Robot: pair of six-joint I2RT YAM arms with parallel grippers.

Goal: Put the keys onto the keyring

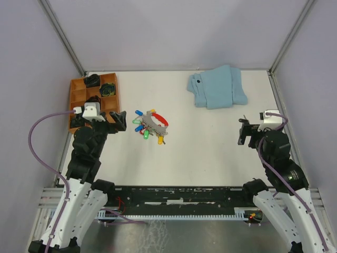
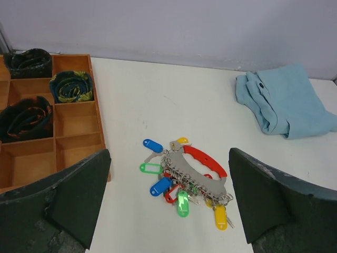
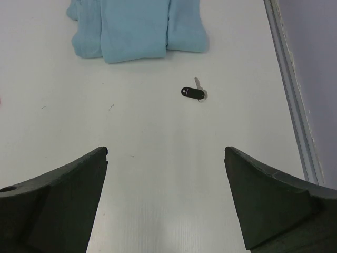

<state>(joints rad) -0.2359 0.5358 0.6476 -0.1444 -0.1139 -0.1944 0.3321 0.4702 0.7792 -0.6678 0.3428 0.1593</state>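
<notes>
Both poised well above the table, left end effector wide, facing the keys (around the keyring), right end effector wide.

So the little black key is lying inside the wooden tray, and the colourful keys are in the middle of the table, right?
No. The black key lies on the bare table near the blue cloth, not inside the tray; the right wrist view shows it. The colourful keys are in the middle of the table.
</notes>
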